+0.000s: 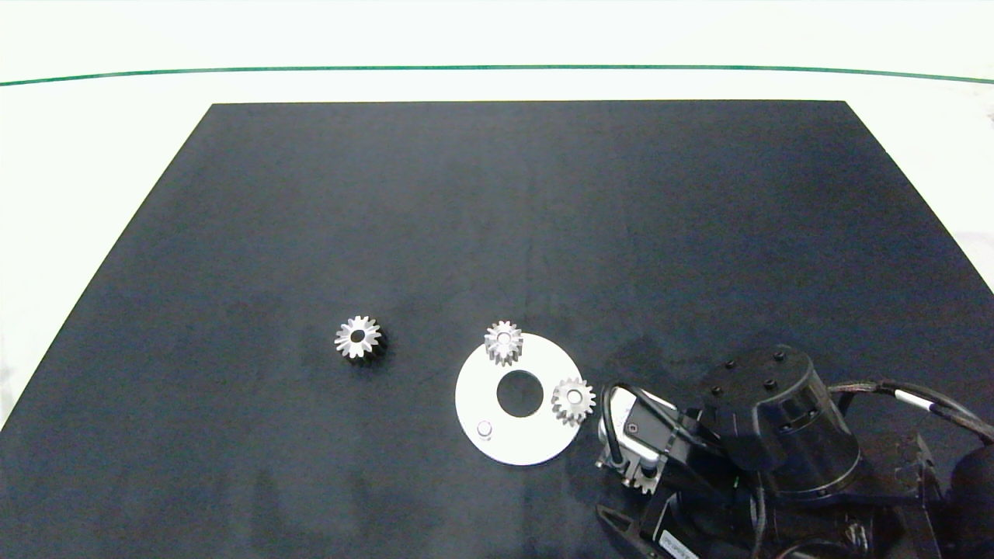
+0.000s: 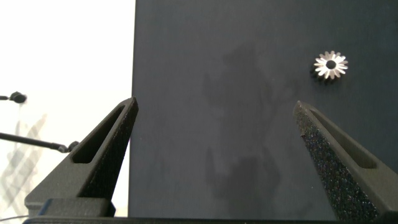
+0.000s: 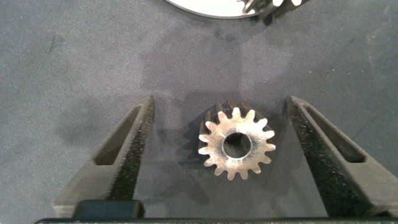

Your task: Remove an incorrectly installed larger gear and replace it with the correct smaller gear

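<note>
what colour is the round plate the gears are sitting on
White, with a round hole in its middle. The round plate shows best in the head view, on the dark mat.

You have four silver gears in all. One is the larger gear, sharp-toothed and alone on the mat, out at 9 o'clock from the plate. One is the smaller gear, blunt-toothed with a wide hole, off the plate at 5 o'clock. Two more gears sit on the plate, one at 12 o'clock and one at 3 o'clock. There is one white round plate, with one centre hole and one bare peg near 7 o'clock, and one dark mat.
</note>
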Robot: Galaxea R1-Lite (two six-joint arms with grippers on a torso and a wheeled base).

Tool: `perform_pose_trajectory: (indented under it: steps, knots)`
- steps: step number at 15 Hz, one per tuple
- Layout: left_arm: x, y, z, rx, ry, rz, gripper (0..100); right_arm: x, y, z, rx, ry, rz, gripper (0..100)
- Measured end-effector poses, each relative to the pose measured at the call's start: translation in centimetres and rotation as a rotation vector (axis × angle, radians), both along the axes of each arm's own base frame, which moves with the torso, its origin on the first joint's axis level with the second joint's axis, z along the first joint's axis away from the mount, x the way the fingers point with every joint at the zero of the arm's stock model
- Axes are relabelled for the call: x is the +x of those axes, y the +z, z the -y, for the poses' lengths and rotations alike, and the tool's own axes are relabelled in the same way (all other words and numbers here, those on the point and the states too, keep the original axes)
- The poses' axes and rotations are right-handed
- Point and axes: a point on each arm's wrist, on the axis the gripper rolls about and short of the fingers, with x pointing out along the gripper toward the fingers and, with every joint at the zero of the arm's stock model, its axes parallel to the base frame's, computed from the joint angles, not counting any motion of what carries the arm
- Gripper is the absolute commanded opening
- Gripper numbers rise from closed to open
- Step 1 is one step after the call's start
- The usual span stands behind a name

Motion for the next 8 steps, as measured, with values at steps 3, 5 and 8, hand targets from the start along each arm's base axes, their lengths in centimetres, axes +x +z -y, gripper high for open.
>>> perform_pose_trajectory:
  steps: [3, 5, 8]
  knots:
    - [-0.05, 0.00, -0.01, 0.000, 0.004, 0.001, 100, 0.13, 0.00, 0.21, -0.005, -0.017, 0.002, 76]
    - [-0.05, 0.00, -0.01, 0.000, 0.004, 0.001, 100, 0.23, 0.02, 0.36, -0.007, -0.028, 0.003, 72]
    - [-0.03, 0.00, -0.01, 0.000, 0.004, 0.001, 100, 0.20, 0.05, 0.54, -0.009, -0.032, 0.003, 66]
